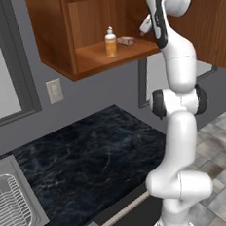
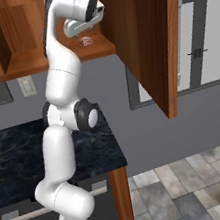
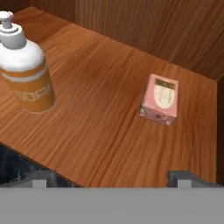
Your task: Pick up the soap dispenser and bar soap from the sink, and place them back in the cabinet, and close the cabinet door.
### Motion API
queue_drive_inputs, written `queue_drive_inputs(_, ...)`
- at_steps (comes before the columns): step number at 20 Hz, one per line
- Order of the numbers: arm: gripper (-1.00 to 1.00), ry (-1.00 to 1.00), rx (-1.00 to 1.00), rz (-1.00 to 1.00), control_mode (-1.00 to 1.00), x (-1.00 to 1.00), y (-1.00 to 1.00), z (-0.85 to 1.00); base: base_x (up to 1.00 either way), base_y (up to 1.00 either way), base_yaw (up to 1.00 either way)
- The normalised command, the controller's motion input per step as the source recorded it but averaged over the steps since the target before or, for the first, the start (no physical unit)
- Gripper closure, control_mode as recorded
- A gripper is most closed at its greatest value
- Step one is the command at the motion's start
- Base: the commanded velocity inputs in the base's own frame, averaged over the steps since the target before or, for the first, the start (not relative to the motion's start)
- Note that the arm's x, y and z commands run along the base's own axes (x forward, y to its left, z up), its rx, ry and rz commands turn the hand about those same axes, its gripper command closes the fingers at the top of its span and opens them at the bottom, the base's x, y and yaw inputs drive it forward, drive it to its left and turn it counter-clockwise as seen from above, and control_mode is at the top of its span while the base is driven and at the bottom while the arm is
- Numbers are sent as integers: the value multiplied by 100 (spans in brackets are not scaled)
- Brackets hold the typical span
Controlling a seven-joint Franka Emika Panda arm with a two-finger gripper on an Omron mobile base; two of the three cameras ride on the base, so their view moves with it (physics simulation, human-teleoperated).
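Soap dispenser (image 3: 27, 70) and bar soap (image 3: 160, 99) rest apart on the cabinet (image 1: 54, 37) floor — gripper (image 3: 111, 177) spread, empty, near its front edge — door (image 2: 146, 40) unclosed.

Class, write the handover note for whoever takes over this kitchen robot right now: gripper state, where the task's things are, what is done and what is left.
Gripper: open and holding nothing, just in front of the cabinet shelf.
Soap dispenser: standing upright on the cabinet's bottom shelf.
Bar soap: lying on the same shelf, apart from the dispenser, nearer the back wall.
Cabinet door: swung wide open.
Done: both items are out of the sink and in the cabinet.
Left: pull the arm clear and close the cabinet door.
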Motion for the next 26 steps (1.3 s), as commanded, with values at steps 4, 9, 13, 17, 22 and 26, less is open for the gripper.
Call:
queue_drive_inputs(4,-100,-50,-13,-4,-100,-60,15,-36,0,0,0)
queue_drive_inputs(9,-100,-54,-11,-5,-100,-74,6,-25,0,0,0)
queue_drive_inputs(13,-100,-59,-11,-5,-100,-72,0,-13,0,0,0)
queue_drive_inputs(17,-100,-62,-12,-5,-100,-61,0,-6,0,0,0)
queue_drive_inputs(22,-100,-56,-10,-4,-100,-58,0,-25,0,0,0)
queue_drive_inputs(26,-100,-34,-1,-1,-100,-56,7,-25,0,0,0)
